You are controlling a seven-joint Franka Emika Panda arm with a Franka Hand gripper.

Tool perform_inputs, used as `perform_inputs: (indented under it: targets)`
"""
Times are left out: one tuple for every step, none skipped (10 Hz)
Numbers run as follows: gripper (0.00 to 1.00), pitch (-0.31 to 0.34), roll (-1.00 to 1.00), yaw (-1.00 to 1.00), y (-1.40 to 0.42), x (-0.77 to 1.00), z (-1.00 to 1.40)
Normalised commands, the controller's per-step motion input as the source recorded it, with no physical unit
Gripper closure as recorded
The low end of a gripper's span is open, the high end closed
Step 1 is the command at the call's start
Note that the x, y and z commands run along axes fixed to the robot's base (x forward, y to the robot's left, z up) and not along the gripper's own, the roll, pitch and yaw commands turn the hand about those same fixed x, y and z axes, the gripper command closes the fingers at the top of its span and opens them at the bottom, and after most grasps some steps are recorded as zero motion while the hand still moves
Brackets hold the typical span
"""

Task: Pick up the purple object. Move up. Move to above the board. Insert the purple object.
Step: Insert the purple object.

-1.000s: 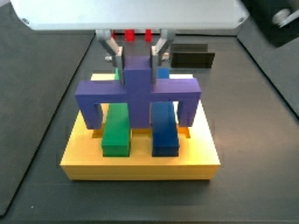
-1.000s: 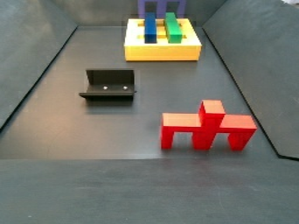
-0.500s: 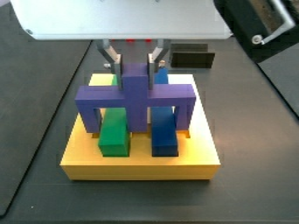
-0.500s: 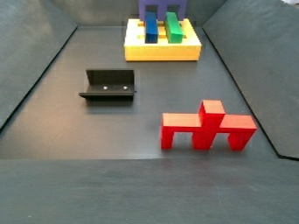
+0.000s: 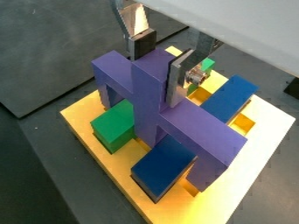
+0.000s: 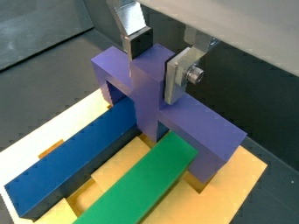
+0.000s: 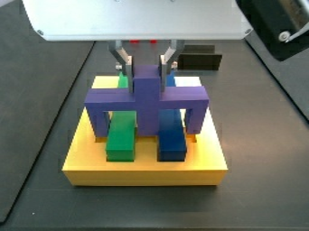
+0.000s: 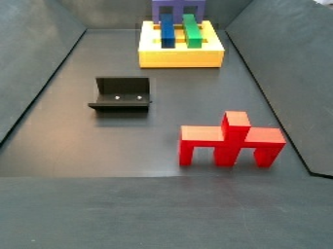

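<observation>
The purple object [image 7: 145, 97] is held upright just over the yellow board [image 7: 145, 170], its legs straddling the green bar [image 7: 119, 140] and the blue bar [image 7: 172, 143]. My gripper [image 7: 146, 61] is directly above it, with the fingers on either side of the top of the central stem and shut on it. Both wrist views show the same grip: in a wrist view the gripper [image 5: 162, 61] clamps the stem of the purple object [image 5: 152, 96], and so does the gripper [image 6: 159, 59] in a wrist view. In a side view the purple object [image 8: 180, 8] and board [image 8: 180, 58] are at the far end.
A red legged piece [image 8: 232, 143] stands on the dark floor near the front. The fixture [image 8: 121, 94] stands at mid-left. A black block [image 7: 200, 60] lies behind the board. Raised walls border the floor.
The gripper has barely moved with the purple object; its legs still sit over the board and bars.
</observation>
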Motion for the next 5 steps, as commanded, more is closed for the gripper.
perform_inputs:
  targets:
    - [1.0, 0.0, 0.1, -0.05, 0.0, 0.0, -0.12]
    - [1.0, 0.0, 0.07, -0.04, -0.03, 0.0, -0.12]
    - [1.0, 0.0, 0.08, -0.05, -0.06, 0.0, -0.18]
    - [1.0, 0.0, 0.07, -0.07, -0.09, 0.0, -0.23]
    - [1.0, 0.0, 0.11, -0.07, -0.06, 0.02, -0.28]
